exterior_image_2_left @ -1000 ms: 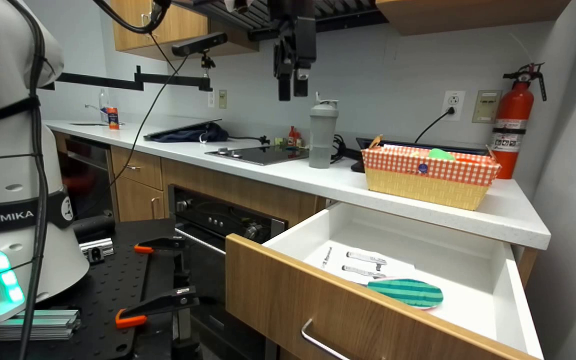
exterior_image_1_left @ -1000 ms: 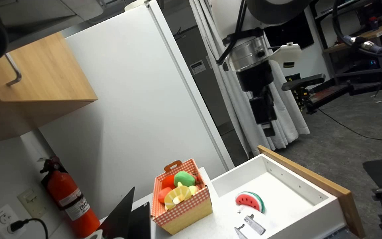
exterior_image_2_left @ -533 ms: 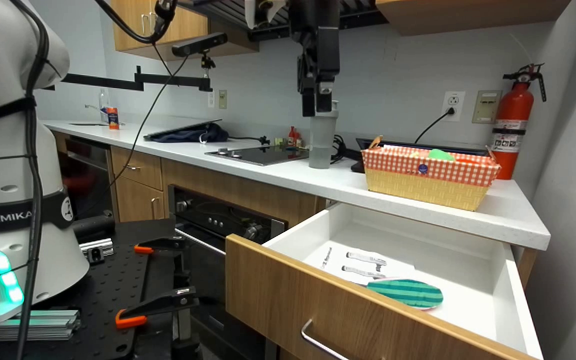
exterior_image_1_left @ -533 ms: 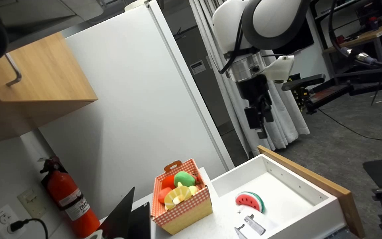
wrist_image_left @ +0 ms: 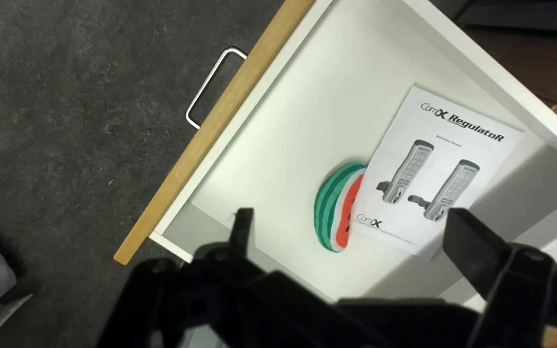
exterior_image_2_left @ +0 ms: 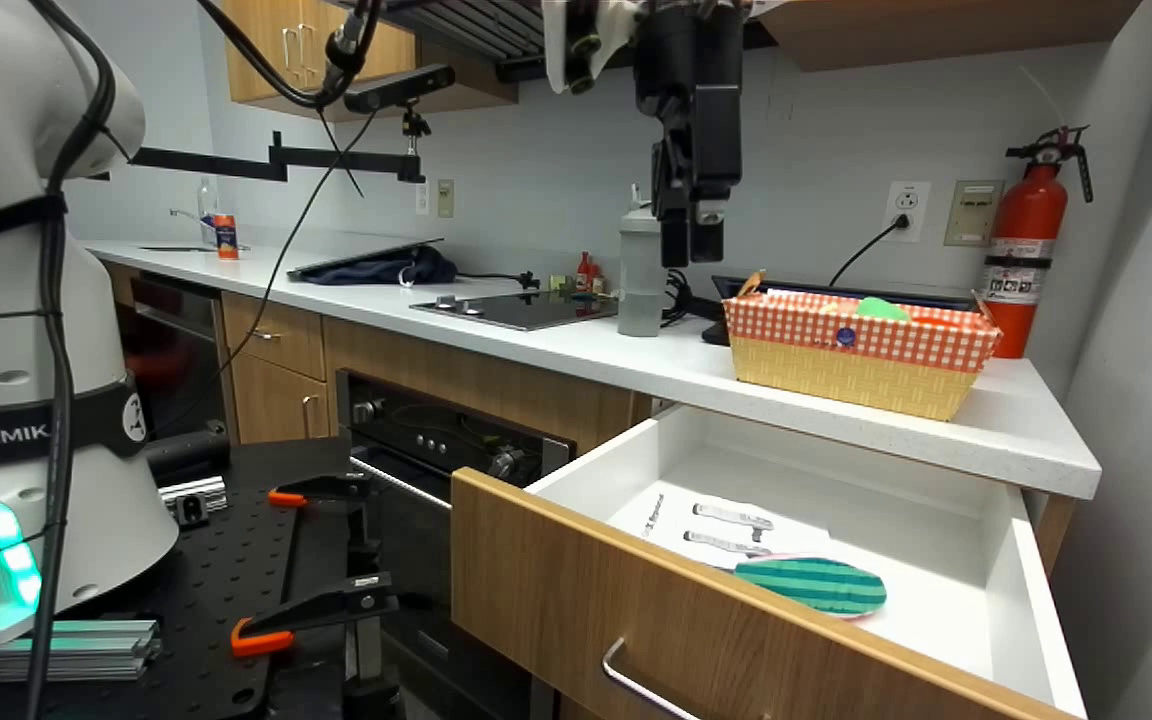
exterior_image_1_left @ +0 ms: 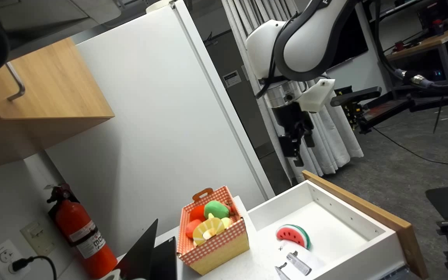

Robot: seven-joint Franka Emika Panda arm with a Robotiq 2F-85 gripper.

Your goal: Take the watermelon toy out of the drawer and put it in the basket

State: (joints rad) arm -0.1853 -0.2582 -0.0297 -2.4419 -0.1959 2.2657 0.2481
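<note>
1. My black two-fingered tool (exterior_image_2_left: 690, 246) is released, its jaws spread wide apart in the wrist view, hanging well above the white rectangular wooden-fronted drawer (wrist_image_left: 283, 130).
2. The half-round, red-fleshed, green-rinded watermelon toy (wrist_image_left: 331, 208) lies inside that drawer, just beside a white printed paper booklet (wrist_image_left: 431, 174).
3. In both exterior views I see the yellow rectangular red-check-rimmed basket (exterior_image_2_left: 836, 375) standing on the white counter (exterior_image_2_left: 1031, 420).
4. That basket holds a rounded green toy fruit (exterior_image_1_left: 216, 209) and a yellow fruit slice (exterior_image_1_left: 200, 232).

Drawer (wrist_image_left: 307, 113): watermelon toy (wrist_image_left: 335, 208), manual (wrist_image_left: 440, 169) | Counter (exterior_image_2_left: 681, 358): basket (exterior_image_2_left: 846, 380), shaker bottle (exterior_image_2_left: 640, 285)
</note>
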